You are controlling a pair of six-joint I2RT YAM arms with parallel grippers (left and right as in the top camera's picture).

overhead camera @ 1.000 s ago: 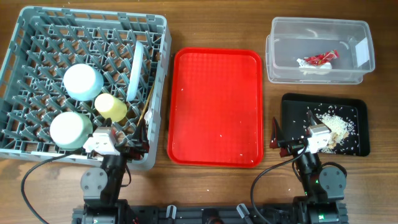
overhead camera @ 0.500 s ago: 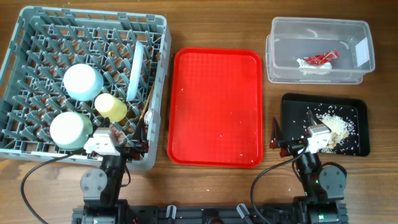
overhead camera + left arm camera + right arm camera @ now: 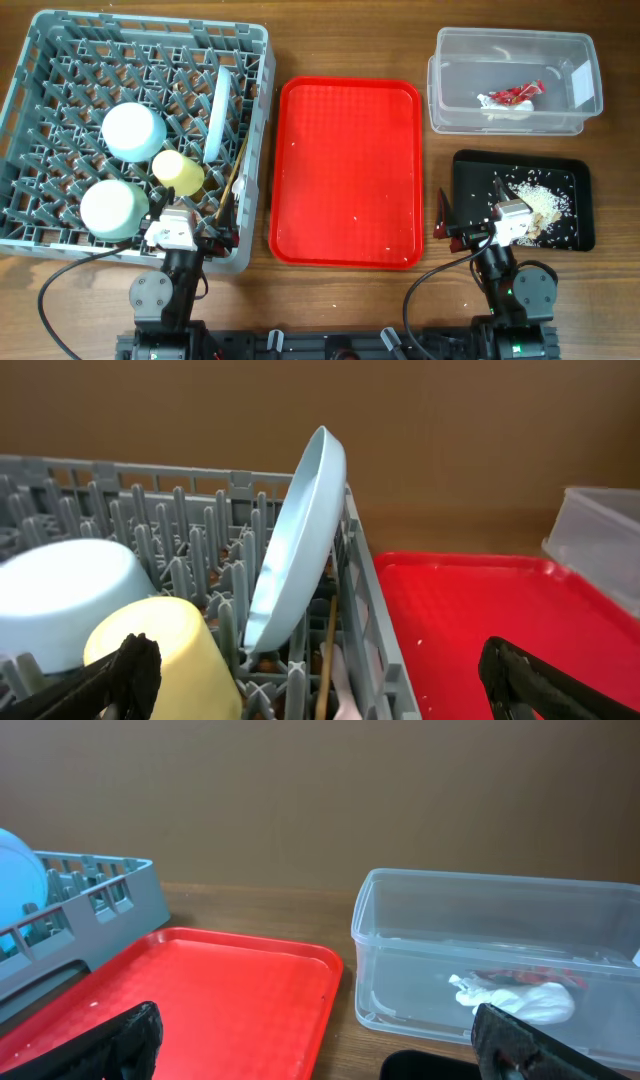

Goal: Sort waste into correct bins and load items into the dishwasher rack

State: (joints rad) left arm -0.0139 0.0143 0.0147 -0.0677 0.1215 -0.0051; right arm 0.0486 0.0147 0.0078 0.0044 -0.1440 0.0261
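Dishes are sitting in the large square grey plastic pegged rack [image 3: 150,27] at the left of the surface. A pale green bowl [image 3: 113,208], a small white bowl [image 3: 132,131] and a small yellow cup [image 3: 178,171] appear to be lying mouth-down among the pegs, probably so that water would be draining off them. The round pale-blue-white plate [image 3: 300,540] is leaning on edge near the rack's right wall, with pegs propping it up. Thin wooden chopsticks [image 3: 232,185] are slanting down just beside it. Something white is showing next to them in the left wrist view, perhaps the fork, though I cannot tell.

At far right the clear plastic rectangular tub [image 3: 515,38] is holding the crumpled red-and-white wrapper [image 3: 517,95] and white tissue [image 3: 505,112]. Nearer, whitish rice-like scraps [image 3: 542,200] are lying in the shallow black tray [image 3: 475,175]. The red serving tray [image 3: 350,150] between is carrying only a few crumbs.

Both arms' jaws are standing wide and gripping nothing, the left jaws over the rack's near right corner and the right jaws over the black tray's near left part. Sorting and loading are looking finished.
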